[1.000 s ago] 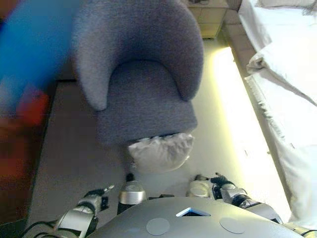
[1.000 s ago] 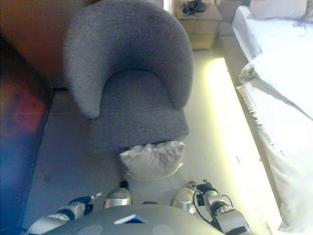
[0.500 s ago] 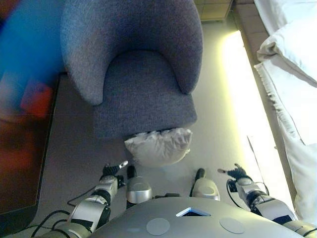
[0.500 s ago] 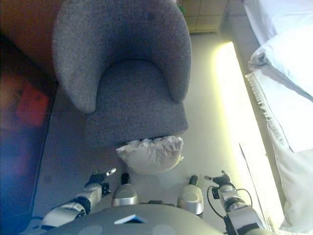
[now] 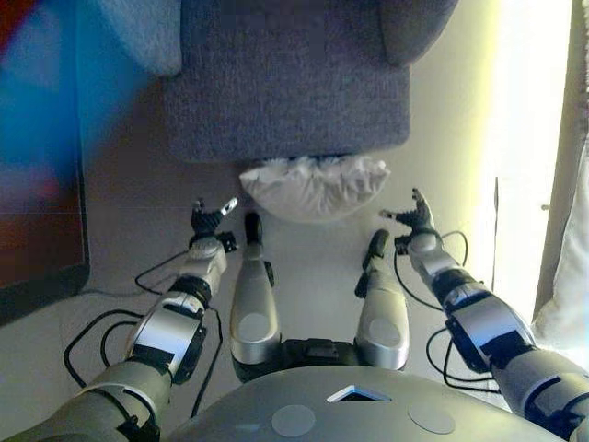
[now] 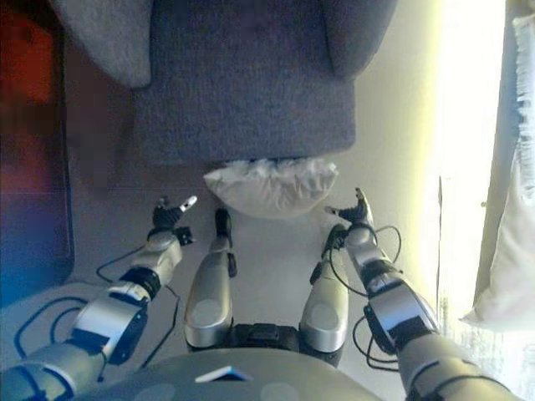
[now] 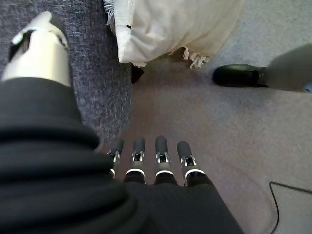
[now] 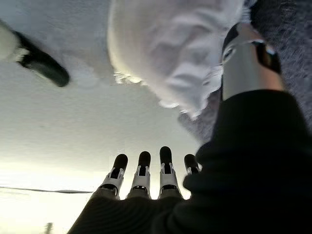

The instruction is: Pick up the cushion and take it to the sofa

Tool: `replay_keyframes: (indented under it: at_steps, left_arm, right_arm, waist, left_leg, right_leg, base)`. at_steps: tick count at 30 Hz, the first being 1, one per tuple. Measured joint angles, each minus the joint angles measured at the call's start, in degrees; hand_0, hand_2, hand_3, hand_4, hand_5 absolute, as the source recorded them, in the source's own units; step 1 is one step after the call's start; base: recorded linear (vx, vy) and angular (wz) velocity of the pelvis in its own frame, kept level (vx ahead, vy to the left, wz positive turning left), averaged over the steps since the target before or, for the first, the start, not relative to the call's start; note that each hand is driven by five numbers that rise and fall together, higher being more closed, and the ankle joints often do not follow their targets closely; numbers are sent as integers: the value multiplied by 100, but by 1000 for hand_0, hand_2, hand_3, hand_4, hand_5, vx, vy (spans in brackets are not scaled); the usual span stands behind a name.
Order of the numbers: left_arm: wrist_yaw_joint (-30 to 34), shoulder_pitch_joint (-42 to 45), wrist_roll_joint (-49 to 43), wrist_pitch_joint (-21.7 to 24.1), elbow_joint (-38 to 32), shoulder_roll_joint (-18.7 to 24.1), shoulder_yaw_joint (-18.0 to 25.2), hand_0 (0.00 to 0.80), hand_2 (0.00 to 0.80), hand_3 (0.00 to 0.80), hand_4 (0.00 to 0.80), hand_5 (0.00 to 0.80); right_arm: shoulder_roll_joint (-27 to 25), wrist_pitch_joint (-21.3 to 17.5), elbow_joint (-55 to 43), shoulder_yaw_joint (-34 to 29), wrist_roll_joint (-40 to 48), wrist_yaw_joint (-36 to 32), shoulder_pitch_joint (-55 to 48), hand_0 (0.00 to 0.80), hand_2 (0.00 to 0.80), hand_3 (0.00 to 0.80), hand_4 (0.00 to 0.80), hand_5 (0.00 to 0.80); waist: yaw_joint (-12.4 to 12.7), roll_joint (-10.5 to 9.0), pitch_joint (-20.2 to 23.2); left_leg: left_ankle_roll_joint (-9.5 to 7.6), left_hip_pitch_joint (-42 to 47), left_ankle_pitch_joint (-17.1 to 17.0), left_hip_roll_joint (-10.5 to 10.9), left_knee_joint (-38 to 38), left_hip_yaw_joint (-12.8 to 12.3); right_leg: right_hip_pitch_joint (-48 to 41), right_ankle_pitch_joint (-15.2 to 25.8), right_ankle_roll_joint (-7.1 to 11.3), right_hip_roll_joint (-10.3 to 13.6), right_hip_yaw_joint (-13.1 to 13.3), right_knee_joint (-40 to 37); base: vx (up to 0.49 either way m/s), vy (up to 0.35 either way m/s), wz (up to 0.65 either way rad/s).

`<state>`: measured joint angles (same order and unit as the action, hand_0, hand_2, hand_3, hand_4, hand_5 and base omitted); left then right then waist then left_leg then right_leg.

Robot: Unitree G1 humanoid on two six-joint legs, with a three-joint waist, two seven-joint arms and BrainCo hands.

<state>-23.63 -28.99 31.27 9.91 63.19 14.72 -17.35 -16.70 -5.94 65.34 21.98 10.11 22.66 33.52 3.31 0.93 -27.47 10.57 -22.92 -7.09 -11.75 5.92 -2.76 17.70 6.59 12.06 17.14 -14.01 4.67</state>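
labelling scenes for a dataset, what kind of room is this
Most likely a bedroom or hotel room: a grey upholstered armchair on carpeted floor, a white cushion lying at its foot, and white bedding along one edge.

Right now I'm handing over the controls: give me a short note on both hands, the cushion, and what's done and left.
Left hand: open, empty, held above the floor off the cushion's left end.
Right hand: open, empty, off its right end.
Cushion: white, on the floor against the front of the grey sofa, between the two hands; neither touches it.
Done: both hands are set on either side of the cushion.
Left: close in on it, lift it, put it on the sofa seat.
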Motion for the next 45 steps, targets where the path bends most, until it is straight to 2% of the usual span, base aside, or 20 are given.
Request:
replay_keyframes:
  at_steps: [8,15,16,17,18,19,22,27,28,29,30,31,33,36,39,42,45]
  left_arm:
    - [-178,-611,-22,241,-232,49,-377,0,0,0,0,0]
    - [-373,-909,-30,414,-372,41,-518,0,0,0,0,0]
    - [-395,-970,-17,467,-370,42,-534,0,0,0,0,0]
    - [-421,-1030,29,568,-348,25,-627,0,0,0,0,0]
    - [-495,-1061,104,699,-362,-1,-621,0,0,0,0,0]
    - [-592,-1081,108,786,-421,-38,-619,0,0,0,0,0]
    - [-805,-1101,100,943,-617,-32,-616,0,0,0,0,0]
    - [-975,-1202,95,1093,-769,-116,-613,0,0,0,0,0]
    - [-990,-1238,97,1154,-796,-117,-602,0,0,0,0,0]
    - [-986,-1256,96,1232,-834,-118,-599,0,0,0,0,0]
    - [-974,-1255,95,1279,-953,-106,-589,0,0,0,0,0]
    - [-956,-1262,91,1317,-1058,-111,-550,0,0,0,0,0]
    - [-945,-1291,93,1317,-1277,-17,-578,0,0,0,0,0]
    - [-826,-1340,98,1304,-1652,207,-619,0,0,0,0,0]
    - [-759,-1385,106,1302,-2115,433,-617,0,0,0,0,0]
    - [-708,-1417,224,1299,-2499,563,-589,0,0,0,0,0]
    - [-521,-1412,289,1293,-2621,621,-490,0,0,0,0,0]
  right_arm:
    - [-135,-13,-224,45,450,353,597,0,0,0,0,0]
    - [-287,-10,-250,42,645,552,1132,0,0,0,0,0]
    - [-309,-265,-222,95,1245,636,1172,0,0,0,0,0]
    - [-111,-1178,-360,-478,3563,983,1120,0,0,0,0,0]
    - [180,-1731,-319,-1620,4821,1186,1238,0,0,0,0,0]
    - [166,-1946,-256,-1944,5492,1307,1294,0,0,0,0,0]
    - [145,-2151,-377,-2089,5865,1171,1009,0,0,0,0,0]
    - [177,-2182,-485,-2101,5949,769,655,0,0,0,0,0]
    - [187,-1863,-493,-2296,4981,800,638,0,0,0,0,0]
    - [113,-1295,-465,-2266,2187,753,584,0,0,0,0,0]
    - [-410,-961,-629,-704,1227,837,586,0,0,0,0,0]
    - [-843,-786,-760,623,810,789,748,0,0,0,0,0]
    - [-766,-630,-1188,138,525,812,829,0,0,0,0,0]
    - [-825,-588,-1840,118,530,722,920,0,0,0,0,0]
    - [-1095,-536,-2464,198,318,531,988,0,0,0,0,0]
    - [-1605,-440,-2887,484,-1009,591,1258,0,0,0,0,0]
    - [-2003,-309,-2974,522,-1685,666,1493,0,0,0,0,0]
  waist:
    - [38,-33,-143]
    - [-99,-32,-145]
    - [-106,-31,-145]
    - [-122,-15,-153]
    - [-154,-15,-153]
    - [-201,-12,-153]
    - [-432,2,-159]
    - [-562,75,-182]
    - [-581,91,-184]
    - [-569,96,-183]
    - [-553,109,-180]
    - [-534,149,-186]
    - [-538,179,-194]
    - [-454,186,-198]
    - [-396,187,-198]
    - [-376,186,-199]
    - [-331,185,-199]
  left_leg:
    - [-64,-933,-111,132,112,267]
    - [-133,-1663,-189,285,162,140]
    - [-134,-1742,-188,291,185,118]
    - [-143,-1854,-175,301,260,75]
    - [-170,-1997,-139,329,344,-12]
    - [-202,-2147,-109,374,417,-55]
    - [-242,-2610,-51,388,593,-112]
    - [-198,-3035,-17,336,687,-175]
    - [-194,-3123,-12,325,702,-180]
    - [-177,-3217,-21,319,718,-183]
    - [-167,-3337,-26,309,738,-174]
    - [-169,-3442,-26,301,780,-155]
    - [-159,-3691,-23,280,908,-14]
    - [-145,-4057,16,264,1070,44]
    - [-129,-4489,30,255,1249,133]
    - [-97,-4830,54,248,1382,200]
    - [-69,-4986,61,242,1473,345]
  right_leg:
    - [790,-93,71,61,118,188]
    - [1742,-65,120,232,388,442]
    - [1884,-65,121,242,435,486]
    - [2065,-72,121,260,519,594]
    - [2279,-70,123,304,618,671]
    - [2488,-56,148,350,742,735]
    - [2972,-27,143,352,907,767]
    - [3609,70,108,254,1214,824]
    - [3747,69,106,235,1268,869]
    - [3892,68,103,218,1326,942]
    - [4050,69,104,208,1345,989]
    - [4166,65,104,194,1351,1048]
    - [4463,-32,71,159,1367,1342]
    - [4897,-170,18,141,1406,1685]
    - [5299,-175,-5,120,1442,1803]
    - [5609,-175,-7,119,1455,1908]
    - [5674,-202,-18,115,1363,1978]
  base:
    - [-43,-35,16]
    - [-26,54,-3]
    - [-23,285,-18]
    - [-42,274,-21]
    - [-40,168,-20]
    - [-22,134,-18]
    - [-15,81,-13]
    - [-17,27,-25]
    - [-37,-20,-13]
    - [-38,-66,-14]
    - [-50,-132,-9]
    - [-40,-131,-3]
    - [-52,-110,6]
    - [-41,-71,7]
    - [-8,-63,1]
    - [16,-115,2]
    - [29,-99,4]
